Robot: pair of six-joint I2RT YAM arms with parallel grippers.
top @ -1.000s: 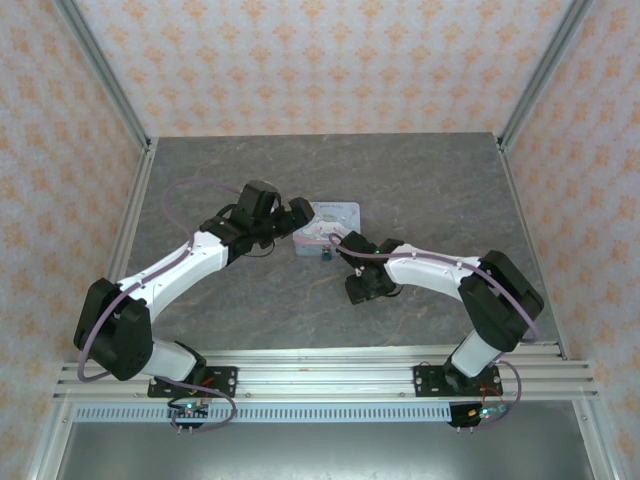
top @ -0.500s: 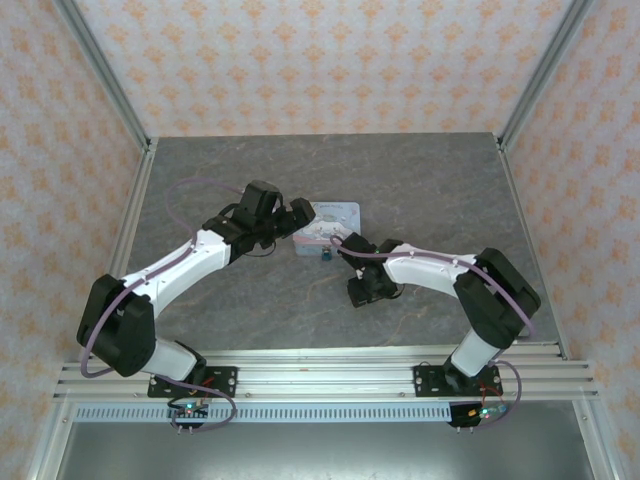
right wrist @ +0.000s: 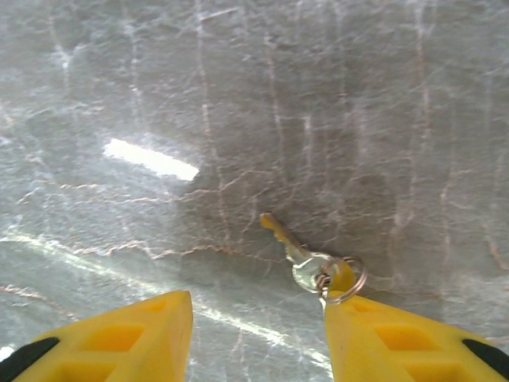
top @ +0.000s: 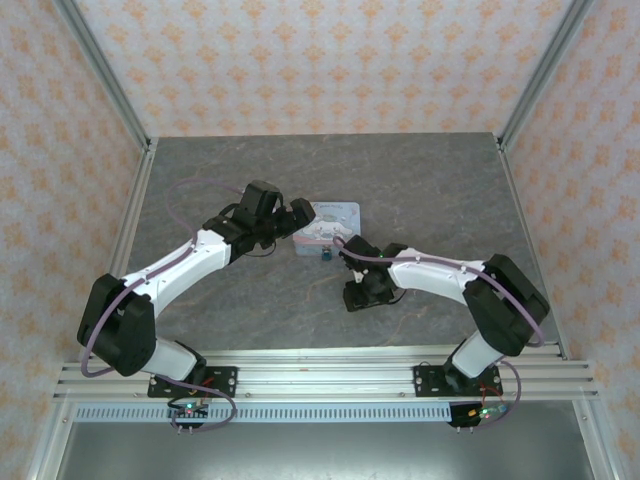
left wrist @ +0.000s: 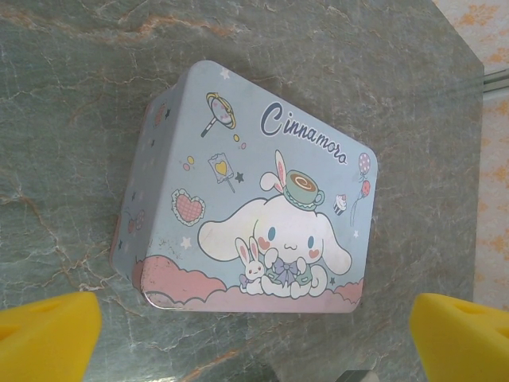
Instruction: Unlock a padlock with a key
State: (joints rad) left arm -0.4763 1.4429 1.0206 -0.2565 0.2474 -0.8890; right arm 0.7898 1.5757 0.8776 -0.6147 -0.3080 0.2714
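Toward the near edge of the bench (top: 430, 185), right of centre, the right gripper (right wrist: 256, 338) hangs low over the stone top; its yellow fingers (right wrist: 119, 338) stand parted with bare bench between them, released and clamping nothing; the key (right wrist: 296, 253) lies flat just ahead, blade pointing away, its ring (right wrist: 343, 278) right up against the tip of one finger, and whether metal actually touches the pad I cannot tell. A little farther in, around mid-bench, sits the padlock (top: 326, 255), a tiny dark piece with a blue part, just beside the near edge of the tin (left wrist: 254, 199) and between the two arms' ends; touching the tin or a hair apart, too small to call. The tin itself lies lid up, pale blue, a white long-eared cartoon figure and "Cinnamoro" lettering on top. At its left end hovers the left gripper (left wrist: 254, 346), jaws spread wide, one yellow finger out at each side, released, gripping nothing.
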